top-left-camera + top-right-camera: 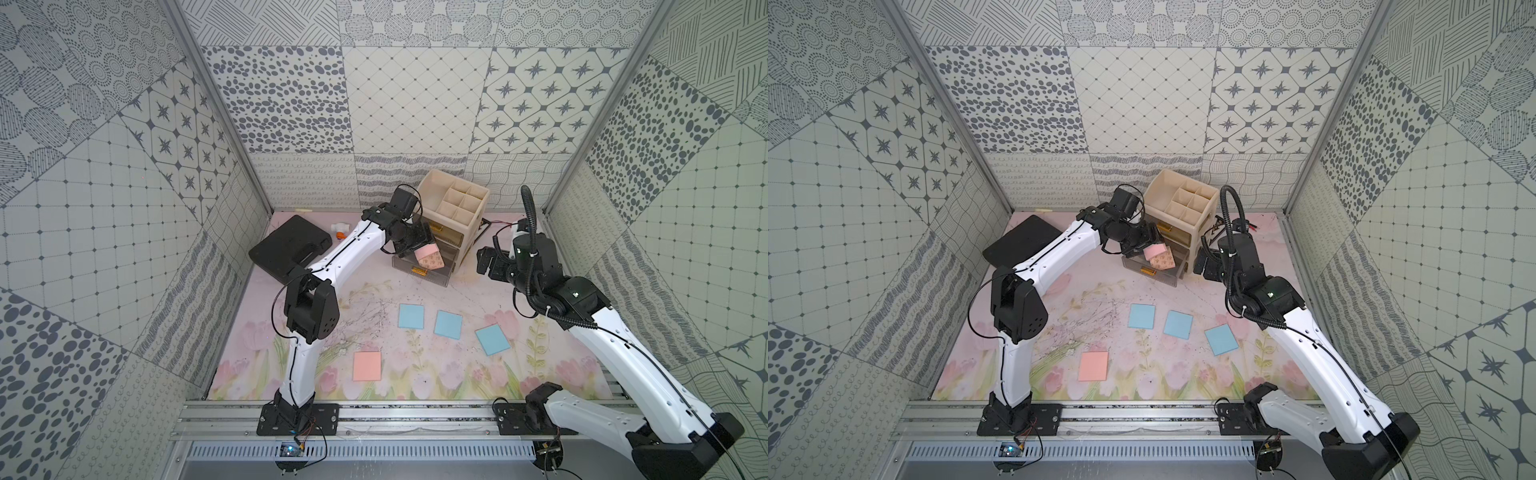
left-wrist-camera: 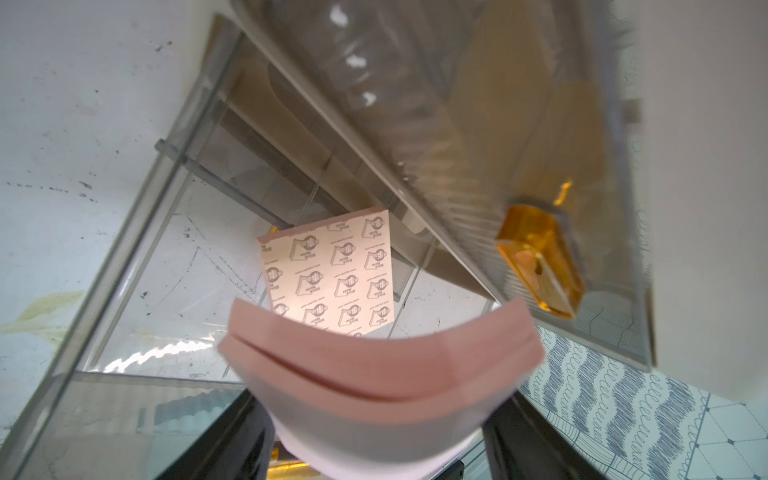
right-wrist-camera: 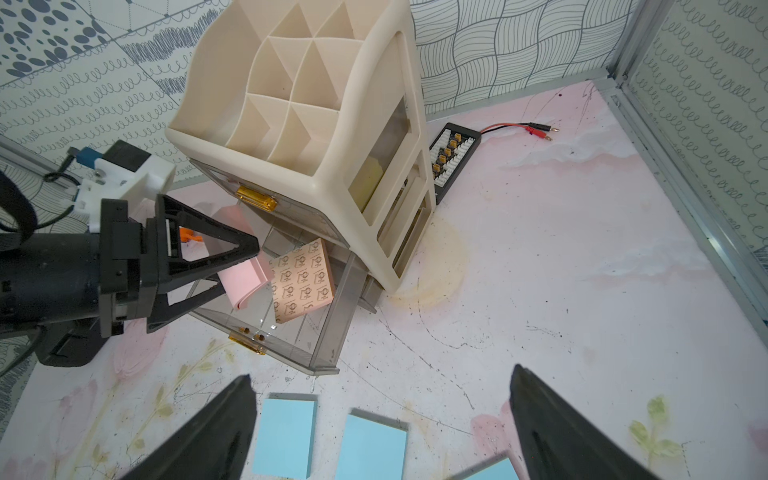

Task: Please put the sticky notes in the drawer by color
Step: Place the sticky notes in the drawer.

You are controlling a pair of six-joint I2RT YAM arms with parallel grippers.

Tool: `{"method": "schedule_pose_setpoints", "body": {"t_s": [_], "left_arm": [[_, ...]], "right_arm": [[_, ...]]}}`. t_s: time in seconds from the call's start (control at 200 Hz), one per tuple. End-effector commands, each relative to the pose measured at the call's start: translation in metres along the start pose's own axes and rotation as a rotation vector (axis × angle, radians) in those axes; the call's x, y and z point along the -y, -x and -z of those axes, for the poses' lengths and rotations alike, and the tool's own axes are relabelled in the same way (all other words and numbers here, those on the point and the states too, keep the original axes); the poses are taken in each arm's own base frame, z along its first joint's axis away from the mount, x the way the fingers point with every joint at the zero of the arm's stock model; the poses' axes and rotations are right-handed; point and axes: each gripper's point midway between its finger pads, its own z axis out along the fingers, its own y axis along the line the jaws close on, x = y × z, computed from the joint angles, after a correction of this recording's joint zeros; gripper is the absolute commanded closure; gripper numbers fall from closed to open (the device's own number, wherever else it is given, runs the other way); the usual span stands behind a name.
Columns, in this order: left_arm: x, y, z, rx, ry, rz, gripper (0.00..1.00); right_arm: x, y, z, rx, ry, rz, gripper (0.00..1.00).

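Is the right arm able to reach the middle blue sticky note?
Likely yes: the right gripper is open and empty, the middle blue note lies uncovered nearby, left arm away at the drawer.

The curled pink note [image 2: 374, 374] in my black left gripper [image 3: 242, 268] is plain pastel pink. The printed note [image 2: 332, 274] in the drawer [image 3: 336, 307] shows a peach face with rows of dark logos. The drawer is smoky clear grey with an amber handle [image 2: 540, 266], and the organiser [image 1: 432, 187] is cream. On the pale pink, tulip-painted mat [image 1: 457, 291] are three light blue notes [image 1: 411, 316] [image 1: 448, 325] [image 1: 493, 339] and one salmon-pink note [image 1: 367, 366].
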Motion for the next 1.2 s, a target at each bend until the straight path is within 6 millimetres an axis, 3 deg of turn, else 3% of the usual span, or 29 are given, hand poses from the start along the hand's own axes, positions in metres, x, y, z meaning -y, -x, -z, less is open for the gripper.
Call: {"method": "schedule_pose_setpoints", "body": {"t_s": [0.0,0.245,0.45,0.52,0.64,0.775,0.931,1.196], "left_arm": [[0.003,-0.003,0.003,0.012,0.000,-0.015,0.15],[0.018,0.004,0.016,0.038,-0.032,-0.043,0.09],[0.025,-0.001,0.060,0.067,-0.008,-0.116,0.07],[0.011,-0.013,0.076,0.049,0.056,-0.150,0.06],[-0.030,-0.038,0.095,0.007,0.196,-0.207,0.04],[-0.074,-0.077,0.099,-0.075,0.277,-0.243,0.02],[-0.118,-0.104,0.105,-0.097,0.364,-0.229,0.01],[-0.172,-0.163,0.112,-0.164,0.447,-0.141,0.00]], "right_arm": [[-0.001,0.010,0.006,0.045,0.018,-0.019,0.01],[-0.001,0.012,0.008,0.050,0.018,-0.021,0.01],[-0.003,0.016,0.009,0.053,0.022,-0.016,0.01],[-0.004,0.019,0.010,0.055,0.025,-0.011,0.01],[-0.007,0.025,0.010,0.069,0.031,-0.005,0.01],[-0.013,0.032,0.010,0.056,0.035,0.012,0.01],[-0.012,0.036,0.012,0.056,0.021,0.022,0.01],[-0.015,0.027,-0.003,-0.004,0.002,0.048,0.01]]}}
